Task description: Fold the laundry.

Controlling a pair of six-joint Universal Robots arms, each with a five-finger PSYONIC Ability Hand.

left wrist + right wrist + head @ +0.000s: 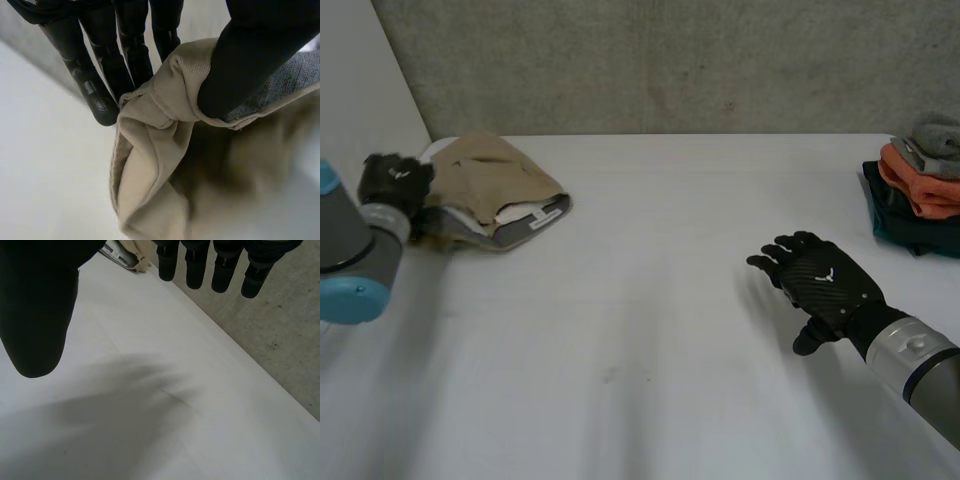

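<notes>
A crumpled tan garment (495,185) with a grey-white inner lining lies at the table's far left. My left hand (395,180) is at its left edge. In the left wrist view the thumb (250,60) presses a bunched fold of the tan cloth (160,165) against the fingers (125,50), so the hand is shut on it. My right hand (825,285) hovers over the bare table at the right, palm down, fingers straight and spread, holding nothing. In the right wrist view its thumb (35,305) and fingertips (200,270) stand apart above the white surface.
A stack of folded clothes (920,190), grey on orange on dark teal, sits at the table's far right edge. The white table (650,330) stretches between the two hands. A grey wall runs behind it.
</notes>
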